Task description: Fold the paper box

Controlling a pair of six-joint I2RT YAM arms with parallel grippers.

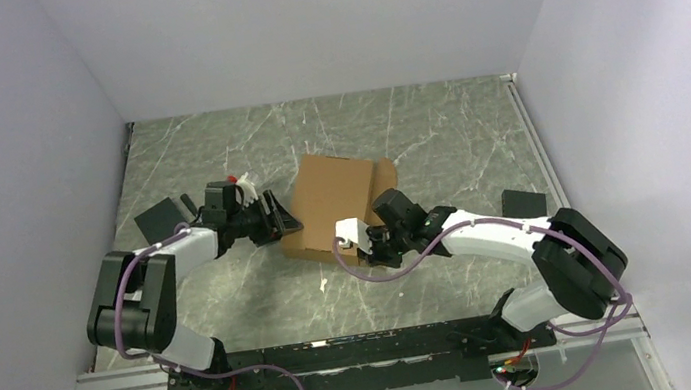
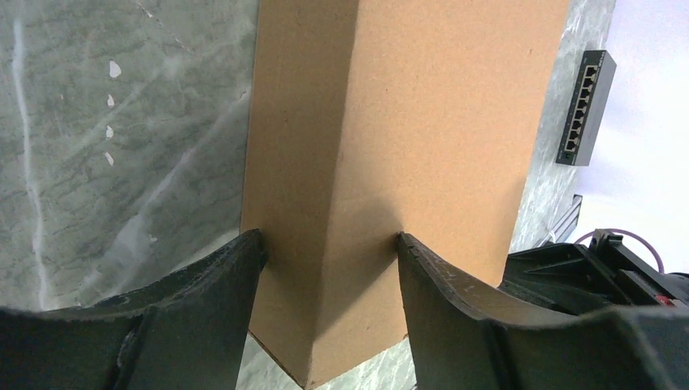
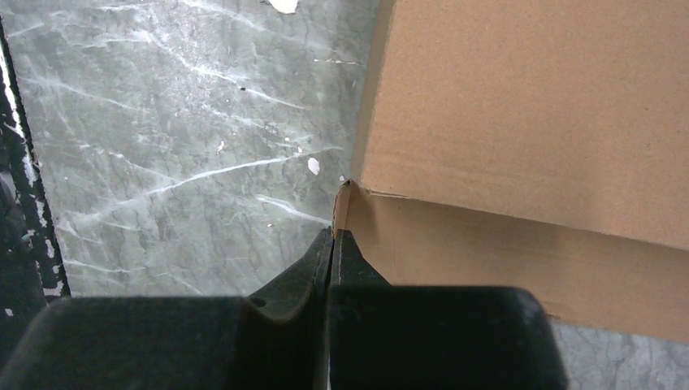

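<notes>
From above, the box (image 1: 327,202) lies mid-table (image 1: 434,133), partly folded, with one arm at each side of it. The left claw (image 1: 282,221) is at its left edge and the right claw (image 1: 363,241) at its near corner. A black pad (image 1: 161,219) lies far left and another (image 1: 523,202) far right, both well clear of the box. In the left wrist view we see the box (image 2: 431,122) folded to a ridge. The left claw (image 2: 325,244) sits astride that ridge with its jaws wide apart, one tip against each side of the card. We cannot tell whether they pinch it. In the right wrist view the right claw (image 3: 331,237) is closed tight, its jaws pressed together. The thin corner edge of the box (image 3: 528,106) meets the tips, but we cannot tell whether any card is caught between them.
</notes>
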